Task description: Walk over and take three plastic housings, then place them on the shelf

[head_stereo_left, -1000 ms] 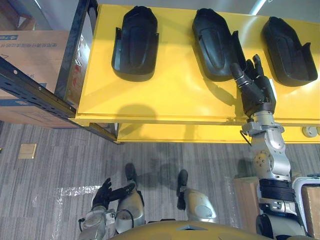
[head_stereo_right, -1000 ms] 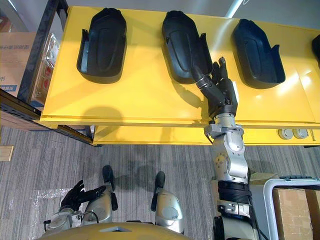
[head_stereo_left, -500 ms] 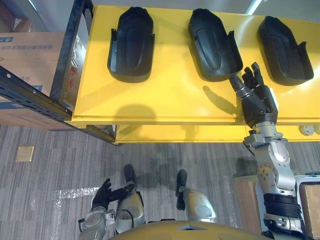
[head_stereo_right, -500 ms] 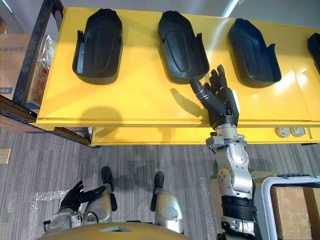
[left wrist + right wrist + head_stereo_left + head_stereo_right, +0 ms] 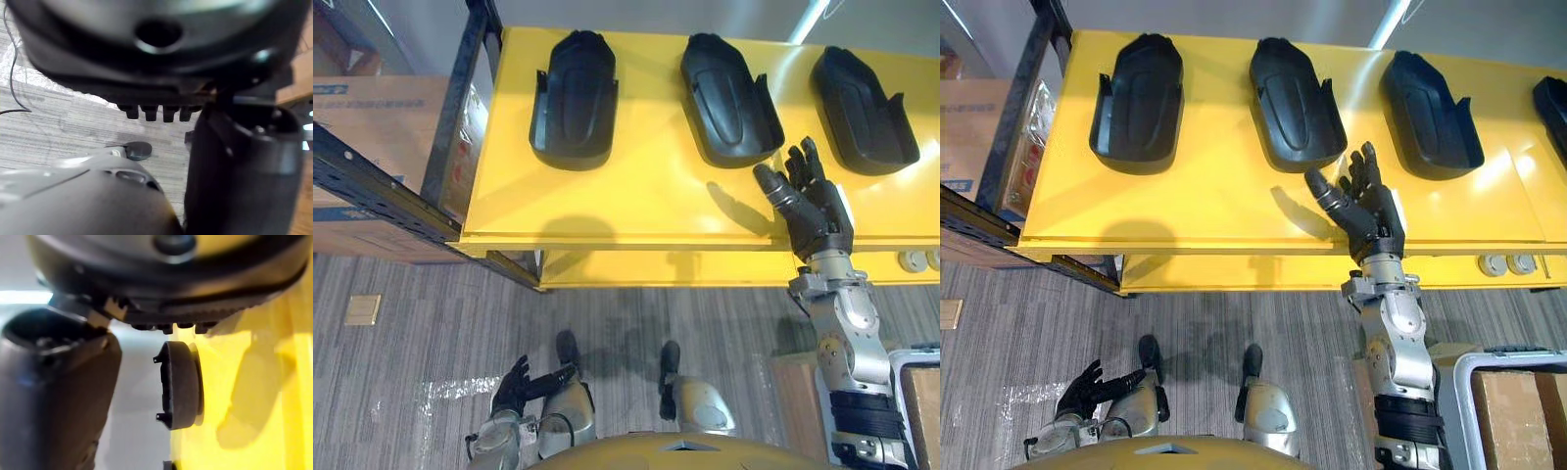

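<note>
Four black plastic housings (image 5: 573,98) lie in a row on the yellow shelf (image 5: 636,201), their long axes pointing away from the robot. The right hand (image 5: 808,201), fingers straight and empty, hovers just short of the second housing (image 5: 729,98) from the left. The left hand (image 5: 514,385) hangs relaxed, well apart.

Both eye views look down from the head at the same yellow shelf (image 5: 636,196) and floor (image 5: 411,323). The right wrist view sits very close to the shelf, the left faces the floor.
</note>
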### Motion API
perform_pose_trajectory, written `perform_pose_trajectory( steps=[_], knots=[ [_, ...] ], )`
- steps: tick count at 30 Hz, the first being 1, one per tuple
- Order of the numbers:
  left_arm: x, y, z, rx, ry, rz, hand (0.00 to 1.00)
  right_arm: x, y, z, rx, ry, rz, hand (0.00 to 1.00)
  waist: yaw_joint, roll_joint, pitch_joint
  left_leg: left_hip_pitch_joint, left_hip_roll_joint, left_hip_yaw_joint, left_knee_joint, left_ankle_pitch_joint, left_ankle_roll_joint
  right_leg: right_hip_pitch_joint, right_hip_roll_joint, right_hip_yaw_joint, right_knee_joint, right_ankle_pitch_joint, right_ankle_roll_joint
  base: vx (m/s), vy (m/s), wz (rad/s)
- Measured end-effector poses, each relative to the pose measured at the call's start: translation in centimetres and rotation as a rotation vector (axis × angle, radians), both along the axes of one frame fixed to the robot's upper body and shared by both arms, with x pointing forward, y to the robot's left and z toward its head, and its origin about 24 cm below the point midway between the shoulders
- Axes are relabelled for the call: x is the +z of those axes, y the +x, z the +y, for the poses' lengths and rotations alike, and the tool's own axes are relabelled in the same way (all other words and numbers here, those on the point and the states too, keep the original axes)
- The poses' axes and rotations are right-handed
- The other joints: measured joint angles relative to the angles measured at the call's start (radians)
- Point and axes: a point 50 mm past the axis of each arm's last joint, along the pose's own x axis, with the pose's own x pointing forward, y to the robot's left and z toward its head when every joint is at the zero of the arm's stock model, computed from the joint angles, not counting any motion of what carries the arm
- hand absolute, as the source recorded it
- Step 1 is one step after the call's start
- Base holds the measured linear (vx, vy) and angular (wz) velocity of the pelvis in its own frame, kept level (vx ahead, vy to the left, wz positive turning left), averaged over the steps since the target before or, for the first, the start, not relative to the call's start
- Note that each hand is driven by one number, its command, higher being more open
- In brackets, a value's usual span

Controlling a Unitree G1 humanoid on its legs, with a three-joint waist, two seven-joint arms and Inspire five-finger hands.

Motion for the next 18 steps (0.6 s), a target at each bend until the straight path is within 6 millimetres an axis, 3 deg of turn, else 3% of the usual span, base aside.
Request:
perform_pose_trajectory(
  steps=[5, 9, 14, 18],
  knots=[
    [-0.5, -1.2, 0.1, -0.002, 0.021, 0.052, 1.0, 1.1, -1.4, -0.2, -0.079, -0.323, -0.022, 1.0, -0.022, -0.002, -0.047, 0.028, -0.002, 0.004, -0.001, -0.01, -0.004, 0.027, -0.002, 0.0, -0.004, -0.003, 0.0, 0.04, 0.0, -0.02],
    [-0.8, -2.6, 0.3, -0.006, 0.03, 0.094, 1.0, 4.3, -2.0, -1.3, -0.1, -0.54, -0.123, 1.0, -0.028, -0.014, -0.103, 0.049, 0.005, 0.024, -0.001, -0.018, -0.007, 0.042, 0.004, 0.017, -0.017, -0.004, 0.004, 0.02, -0.009, -0.13],
    [-0.8, -3.7, 0.9, 0.001, 0.053, 0.119, 1.0, 6.7, -1.6, -1.2, -0.022, -0.799, -0.171, 1.0, -0.028, -0.044, -0.134, 0.059, 0.017, 0.026, -0.002, -0.019, -0.011, 0.05, 0.011, 0.019, -0.015, -0.008, 0.001, -0.01, -0.003, -0.01],
    [-0.8, -3.9, 1.3, 0.001, 0.058, 0.139, 1.0, 8.0, -0.8, 0.2, 0.085, -0.971, -0.201, 1.0, -0.025, -0.059, -0.145, 0.059, 0.021, 0.025, -0.002, -0.019, -0.015, 0.048, 0.011, 0.021, -0.014, -0.011, -0.004, -0.02, 0.0, 0.0]
  ],
)
